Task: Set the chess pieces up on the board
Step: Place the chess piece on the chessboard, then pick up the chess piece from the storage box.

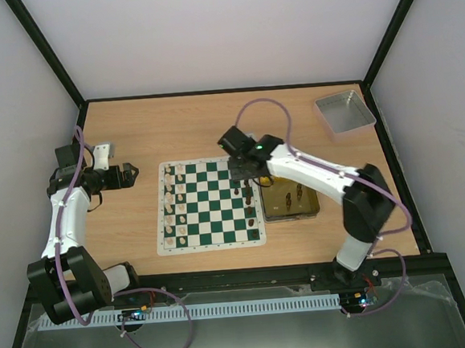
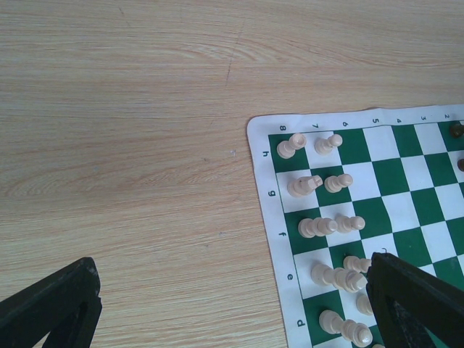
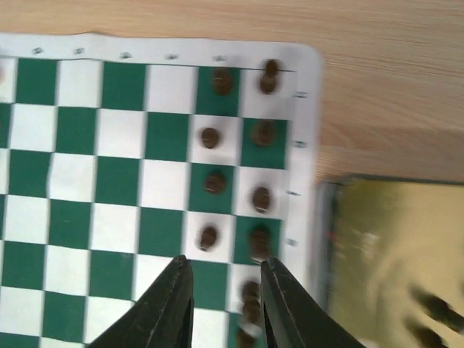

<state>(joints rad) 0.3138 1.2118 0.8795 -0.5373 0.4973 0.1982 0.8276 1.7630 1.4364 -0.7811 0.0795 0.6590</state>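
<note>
Right gripper [image 3: 225, 262] — slightly parted — over dark chess pieces [image 3: 212, 181] on the board [image 3: 76, 130]

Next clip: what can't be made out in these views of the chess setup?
Right wrist view: blur hides the types of the dark brown chess pieces, and whether the right gripper touches the nearest one.
Top view: the right arm covers a corner of the green and white checkered board; pieces in the shiny gold tray are too small.
Left wrist view: the left gripper's finger hides some cream-white pieces.
</note>
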